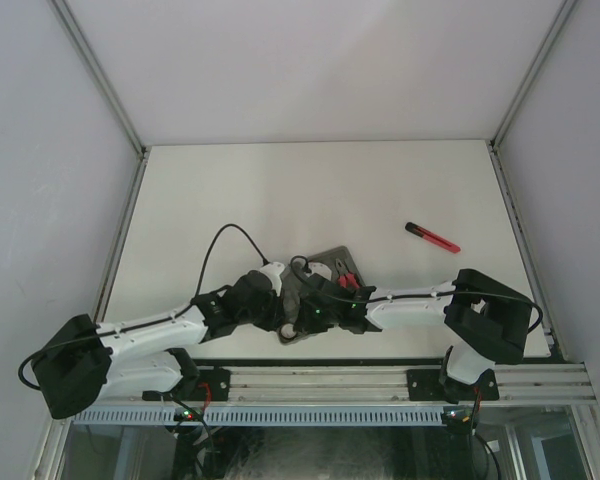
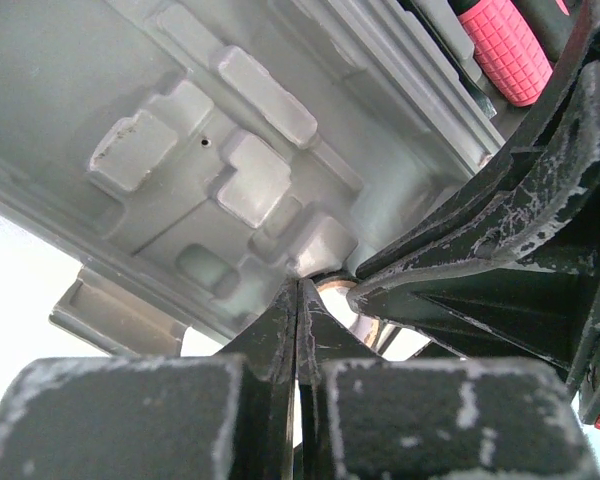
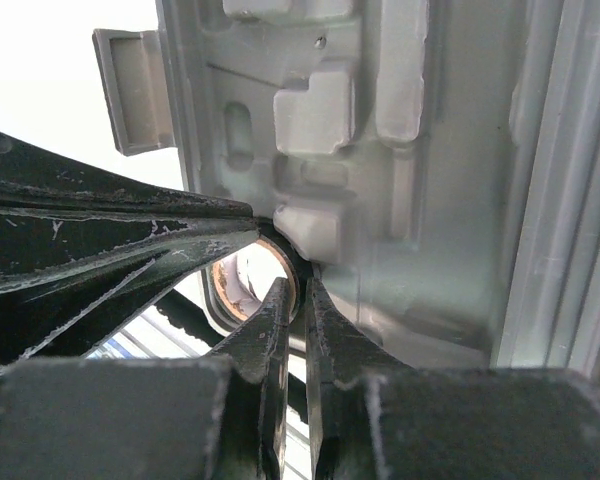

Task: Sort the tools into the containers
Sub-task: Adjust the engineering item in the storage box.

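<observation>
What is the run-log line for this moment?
left gripper: shut | right gripper: shut | both: at grey case | red stick tool: on table

Counts out as follows. One grey case (image 1: 330,260), with one latch tab (image 3: 135,90) in view. One slim red-black stick tool (image 1: 432,237). One ring (image 3: 248,285). One red knurled handle (image 2: 505,50) plainly countable; any further tools too hidden to count. One table (image 1: 230,190). Two arms, left arm (image 1: 145,335) and right arm (image 1: 410,308). Two grippers, left gripper (image 2: 297,300) and right gripper (image 3: 298,300).

Grippers (image 2: 298,300) (image 3: 300,300) crowd case (image 1: 327,262) — far table (image 1: 280,190) open
</observation>
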Robot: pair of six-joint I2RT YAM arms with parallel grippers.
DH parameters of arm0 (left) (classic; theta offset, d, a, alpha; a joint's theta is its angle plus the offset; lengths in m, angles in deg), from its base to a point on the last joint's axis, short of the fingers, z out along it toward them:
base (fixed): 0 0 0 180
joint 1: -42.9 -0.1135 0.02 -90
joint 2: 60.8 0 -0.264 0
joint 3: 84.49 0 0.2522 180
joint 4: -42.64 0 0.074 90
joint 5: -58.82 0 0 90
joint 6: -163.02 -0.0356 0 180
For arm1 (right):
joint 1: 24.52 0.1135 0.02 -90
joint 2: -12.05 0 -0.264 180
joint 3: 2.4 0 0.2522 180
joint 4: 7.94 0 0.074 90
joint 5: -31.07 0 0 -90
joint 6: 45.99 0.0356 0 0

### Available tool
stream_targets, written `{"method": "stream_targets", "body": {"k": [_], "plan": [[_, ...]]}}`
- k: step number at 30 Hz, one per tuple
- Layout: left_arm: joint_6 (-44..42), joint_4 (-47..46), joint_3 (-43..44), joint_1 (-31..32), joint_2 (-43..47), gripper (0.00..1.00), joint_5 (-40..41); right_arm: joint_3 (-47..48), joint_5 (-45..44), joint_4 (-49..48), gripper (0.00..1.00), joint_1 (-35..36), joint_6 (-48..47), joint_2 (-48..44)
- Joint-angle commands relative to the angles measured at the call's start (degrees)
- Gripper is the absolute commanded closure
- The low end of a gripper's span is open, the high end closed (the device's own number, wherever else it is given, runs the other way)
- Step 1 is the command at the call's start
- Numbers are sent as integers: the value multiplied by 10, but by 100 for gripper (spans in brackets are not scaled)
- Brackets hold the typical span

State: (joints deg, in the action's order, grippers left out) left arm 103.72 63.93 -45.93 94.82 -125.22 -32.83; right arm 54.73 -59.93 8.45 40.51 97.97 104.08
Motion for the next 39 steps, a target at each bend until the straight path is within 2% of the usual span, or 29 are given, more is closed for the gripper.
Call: {"method": "stream_targets", "body": {"k": [1, 6, 32, 39], "plan": [[16, 61, -12, 11, 6, 100, -7, -1, 1, 26, 100, 10, -24, 17], [25, 74, -17, 18, 15, 100, -6, 0, 9, 18, 100, 9, -23, 17], [75, 118, -1, 114, -65, 100, 23, -1, 3, 41, 100, -5, -31, 12], [74, 129, 14, 114, -17, 100, 49, 0, 8, 19, 100, 1, -39, -3]]}}
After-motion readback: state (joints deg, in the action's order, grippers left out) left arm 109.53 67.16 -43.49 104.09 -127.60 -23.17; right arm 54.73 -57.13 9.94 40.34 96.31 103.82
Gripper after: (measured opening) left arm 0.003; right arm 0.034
